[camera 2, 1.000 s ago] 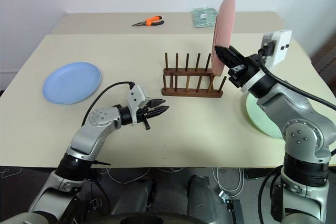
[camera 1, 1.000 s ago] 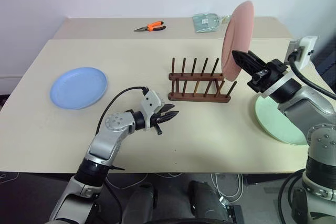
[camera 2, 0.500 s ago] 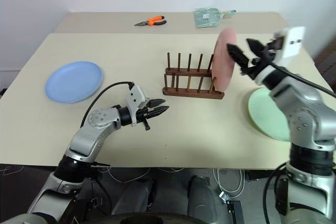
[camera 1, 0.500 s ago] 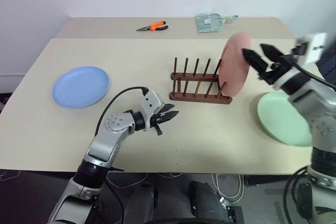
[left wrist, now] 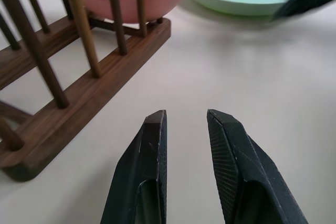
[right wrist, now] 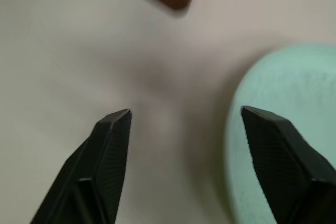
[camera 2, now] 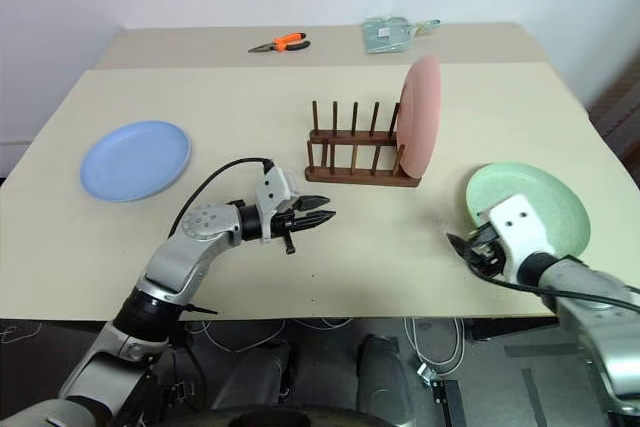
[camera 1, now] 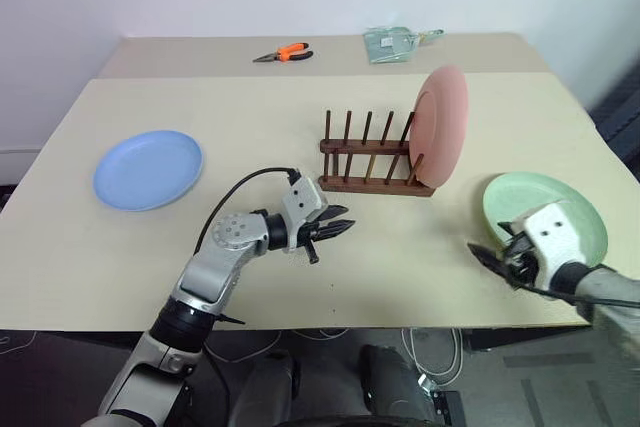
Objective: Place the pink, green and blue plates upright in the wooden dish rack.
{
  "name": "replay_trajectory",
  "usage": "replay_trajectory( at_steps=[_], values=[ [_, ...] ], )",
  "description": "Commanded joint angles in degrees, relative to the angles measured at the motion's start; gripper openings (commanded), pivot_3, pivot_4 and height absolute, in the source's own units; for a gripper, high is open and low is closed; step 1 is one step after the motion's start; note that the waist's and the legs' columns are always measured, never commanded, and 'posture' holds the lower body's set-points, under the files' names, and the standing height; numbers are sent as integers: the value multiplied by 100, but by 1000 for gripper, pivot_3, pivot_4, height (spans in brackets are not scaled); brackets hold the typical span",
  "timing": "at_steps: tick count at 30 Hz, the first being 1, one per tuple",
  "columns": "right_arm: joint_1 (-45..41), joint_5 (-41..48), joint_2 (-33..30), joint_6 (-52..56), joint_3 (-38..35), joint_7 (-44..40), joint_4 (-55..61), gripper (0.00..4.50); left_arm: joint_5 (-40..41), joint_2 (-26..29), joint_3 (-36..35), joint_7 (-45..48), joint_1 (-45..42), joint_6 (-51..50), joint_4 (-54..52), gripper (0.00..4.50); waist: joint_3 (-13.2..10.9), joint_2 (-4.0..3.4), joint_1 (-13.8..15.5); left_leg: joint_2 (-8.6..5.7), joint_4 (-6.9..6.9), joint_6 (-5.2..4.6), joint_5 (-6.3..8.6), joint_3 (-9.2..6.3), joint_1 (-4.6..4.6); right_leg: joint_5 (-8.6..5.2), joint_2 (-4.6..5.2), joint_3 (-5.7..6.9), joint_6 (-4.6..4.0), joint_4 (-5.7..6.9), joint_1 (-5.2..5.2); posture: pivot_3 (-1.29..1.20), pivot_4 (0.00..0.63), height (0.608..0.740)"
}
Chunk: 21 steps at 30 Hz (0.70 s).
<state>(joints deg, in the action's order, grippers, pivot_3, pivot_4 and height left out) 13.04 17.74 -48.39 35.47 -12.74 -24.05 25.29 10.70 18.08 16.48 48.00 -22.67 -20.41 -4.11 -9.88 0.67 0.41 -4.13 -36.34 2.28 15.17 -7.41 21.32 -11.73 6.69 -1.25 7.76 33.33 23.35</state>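
The beige table is carrying everything. The green plate is lying flat near the table's right front edge, empty. The blue plate is lying flat on the left side, well apart from the rack, also empty. The pink plate is standing upright at the right end of the wooden dish rack, sitting among the end pegs and leaning slightly; the rack's other slots are holding nothing.

The left gripper is hovering over the table in front of the rack, its jaws standing a narrow gap apart with nothing between them. The right gripper is hanging low just beside the near left rim of the green plate, its jaws spread wide and holding nothing.

At the far edge of the table, a small teal dustpan is lying near the orange-handled pliers.
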Motion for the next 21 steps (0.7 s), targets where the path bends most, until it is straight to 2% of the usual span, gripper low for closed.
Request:
replay_trajectory(
  at_steps=[1,5,10,14,17,21],
  values=[
    [-168,-855,31,-205,249,458,-402,2060,11,24,-17,46,-53,150,-55,1176,1,0,31,-3,0,0,0,0,6,2,4,-1,-1,0,6,0,150,740],
    [-375,-1028,285,-277,154,595,-593,39,16,94,-40,62,29,148,-126,1176,0,9,40,-5,0,0,0,-8,6,4,4,0,-3,0,4,0,150,740],
    [-603,-1119,410,-442,-126,620,-591,39,14,127,-21,20,86,138,-186,1176,0,8,34,-3,1,0,0,-7,3,-1,3,1,3,0,1,0,150,740],
    [-1349,-581,701,-973,-872,611,-265,39,2,146,-74,-39,113,149,-186,1176,-3,3,4,-3,1,0,0,-6,3,1,3,0,5,0,3,0,150,740],
    [-2473,645,1002,-701,-1539,599,116,39,17,178,-179,-81,93,214,-97,1176,-5,-6,-18,0,2,0,0,-6,0,6,0,0,13,3,3,0,150,740],
    [-4031,3534,1334,209,-2028,1036,667,39,5,221,-362,-180,42,390,114,1176,-6,-5,-4,2,9,-1,-1,-18,2,19,-4,4,5,6,7,0,150,740]
  ],
)
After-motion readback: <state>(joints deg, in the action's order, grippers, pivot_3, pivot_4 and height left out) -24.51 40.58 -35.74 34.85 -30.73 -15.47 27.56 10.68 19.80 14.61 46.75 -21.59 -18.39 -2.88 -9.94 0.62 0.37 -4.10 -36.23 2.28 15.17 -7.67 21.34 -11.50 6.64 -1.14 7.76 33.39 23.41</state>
